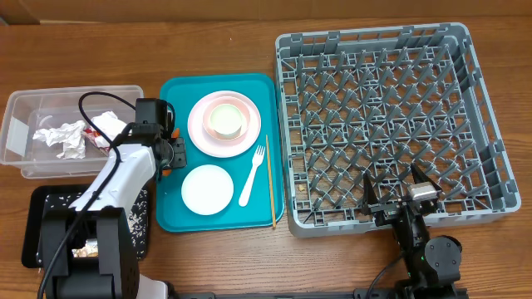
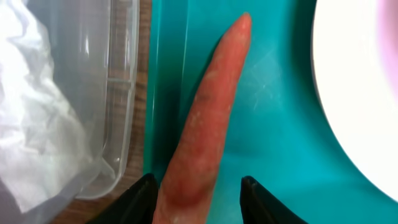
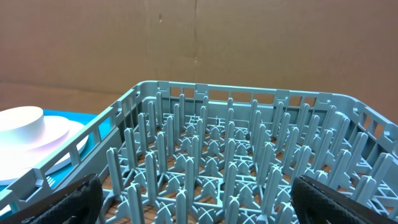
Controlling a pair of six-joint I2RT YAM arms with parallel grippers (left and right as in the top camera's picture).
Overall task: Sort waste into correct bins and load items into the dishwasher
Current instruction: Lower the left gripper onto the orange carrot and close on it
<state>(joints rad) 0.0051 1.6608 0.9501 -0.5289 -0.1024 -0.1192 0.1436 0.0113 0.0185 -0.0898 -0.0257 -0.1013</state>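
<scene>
left gripper [image 2: 199, 180] straddles the carrot stick [image 2: 214, 93] on the teal tray [image 2: 273, 93], unclenched, clear tub [image 2: 121, 81] just beside; right gripper [image 3: 196, 186] hangs released over the grey rack [image 3: 249, 93]

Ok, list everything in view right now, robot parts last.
tub: 1, clear, far left
crumpled waste: white wad and red bit, in tub
black tray: 1, black, front left
teal tray: 1, teal, centre
carrot: 1, orange, teal tray's left edge
plate: 1, pink, back of teal tray
bowls: 2 seen, pale one in pink one, on plate
dish: 1, white, front of teal tray
fork: 1, white, right of dish
chopstick: 1, wooden, right of fork
rack: 1, grey, right
left gripper: 1, black, open around carrot
right gripper: 1, black, open, over rack's near edge
</scene>
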